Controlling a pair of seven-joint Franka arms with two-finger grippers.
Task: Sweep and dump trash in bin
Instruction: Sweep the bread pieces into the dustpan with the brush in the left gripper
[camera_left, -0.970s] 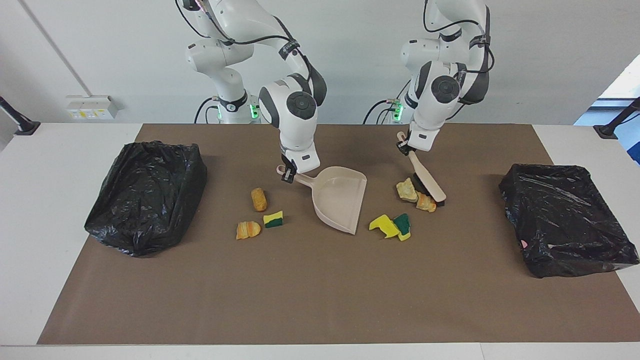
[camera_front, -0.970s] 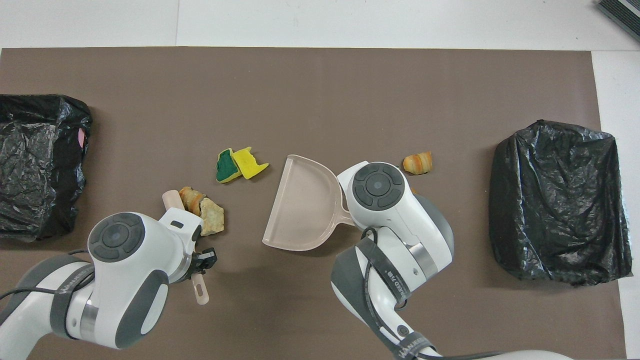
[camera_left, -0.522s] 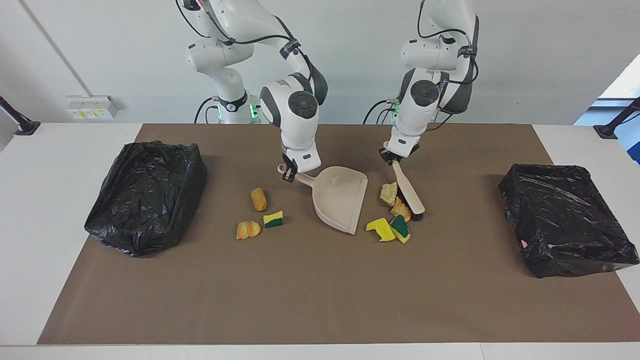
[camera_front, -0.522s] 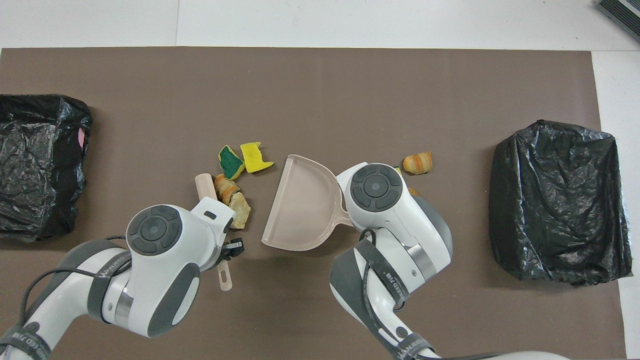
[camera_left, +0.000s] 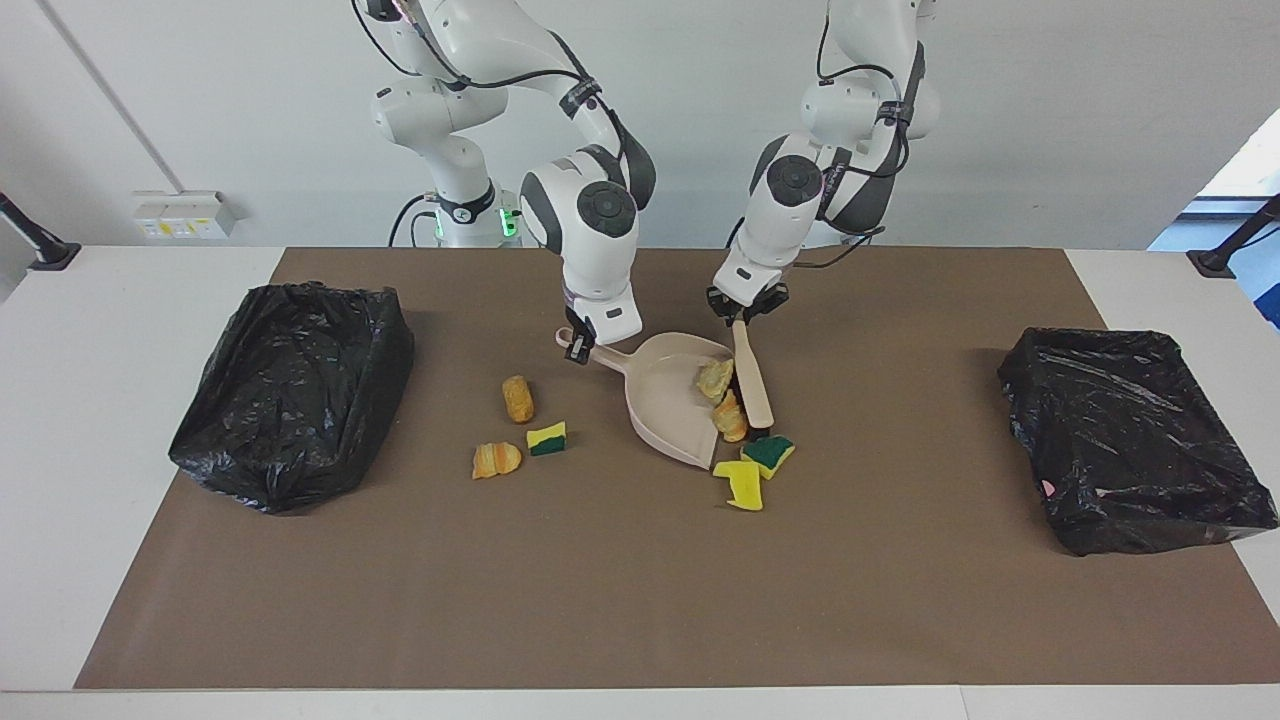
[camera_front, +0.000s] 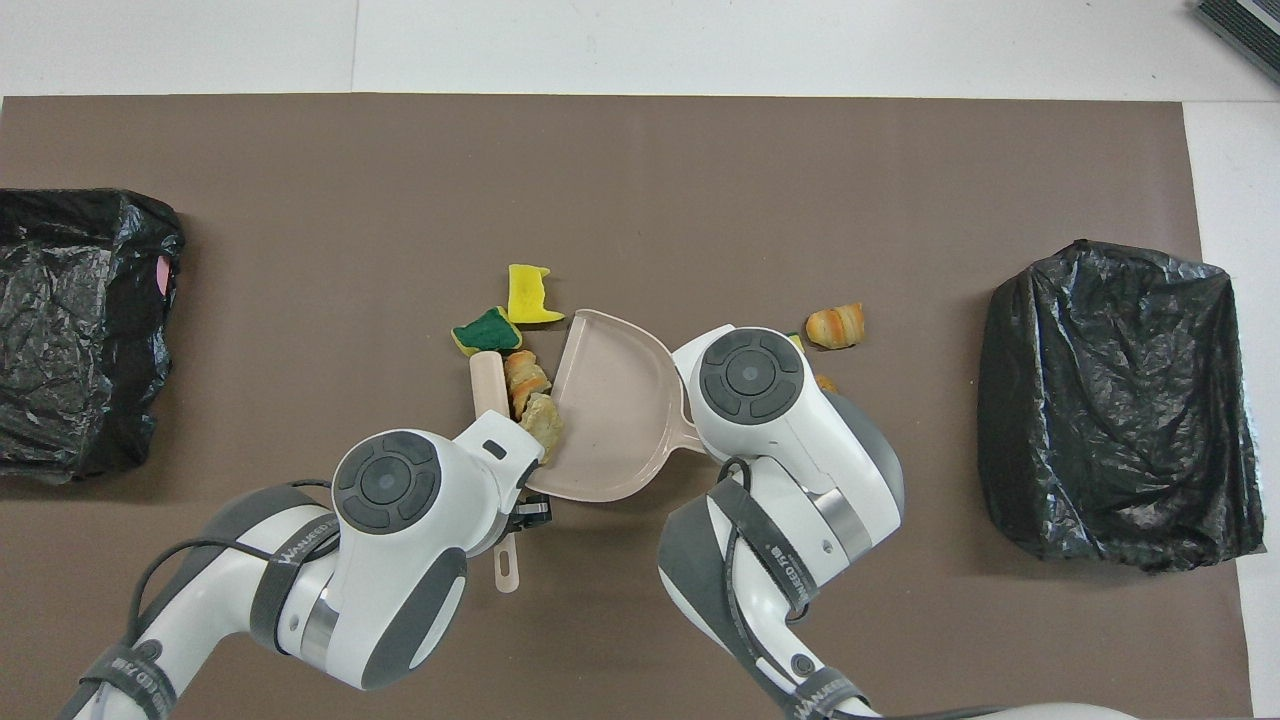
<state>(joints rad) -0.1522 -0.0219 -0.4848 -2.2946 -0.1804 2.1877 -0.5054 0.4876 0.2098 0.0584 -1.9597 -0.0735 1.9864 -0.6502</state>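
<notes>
- Right now your left gripper (camera_left: 745, 312) is clamped on the brush (camera_left: 752, 378) handle, the brush lying along the open edge of the dustpan (camera_left: 668, 400), mid-mat.
- Your right gripper (camera_left: 577, 348) is closed on the dustpan's handle.
- You'll see two bread chunks (camera_left: 723, 396) pressed between brush and pan, at the pan's mouth.
- The green-backed sponge (camera_left: 768, 453) and the yellow piece (camera_left: 741, 484) sit just outside the pan's lip.
- Three more scraps (camera_left: 519, 424) lie beside the pan, toward the bagged bin (camera_left: 290, 390) at the right arm's end of the brown mat (camera_left: 620, 600).
- The other bin (camera_left: 1130, 440) stands at the left arm's end.
</notes>
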